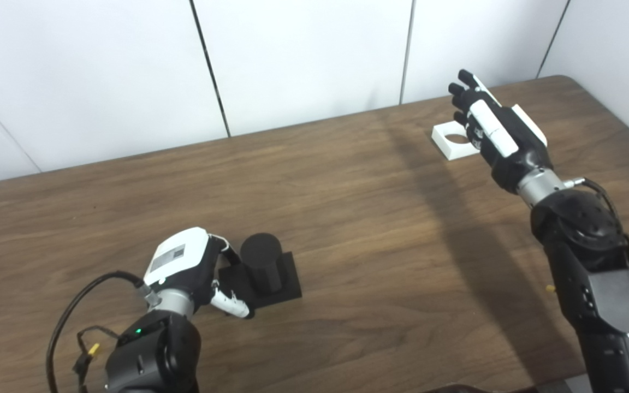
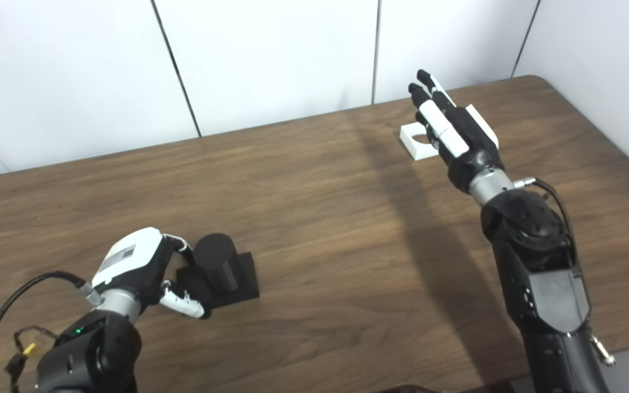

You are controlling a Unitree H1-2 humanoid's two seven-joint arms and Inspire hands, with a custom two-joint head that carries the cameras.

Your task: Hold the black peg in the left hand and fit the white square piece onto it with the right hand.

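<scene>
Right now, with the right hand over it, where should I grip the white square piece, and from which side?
Pinch the white square piece across two opposite outer edges, coming down from above. It lies flat on the wooden table, so only its thin side walls offer purchase, and its round centre hole must stay clear for the black peg. The right hand looks open above it, fingers extended.

Brown wooden table (image 1: 347, 218), white panelled wall (image 1: 303, 60)

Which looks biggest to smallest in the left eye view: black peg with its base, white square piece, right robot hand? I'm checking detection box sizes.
1. Right robot hand, outstretched.
2. Black peg with base, somewhat smaller, though nearer the camera.
3. White square piece, smallest, partly hidden behind the hand.
</scene>
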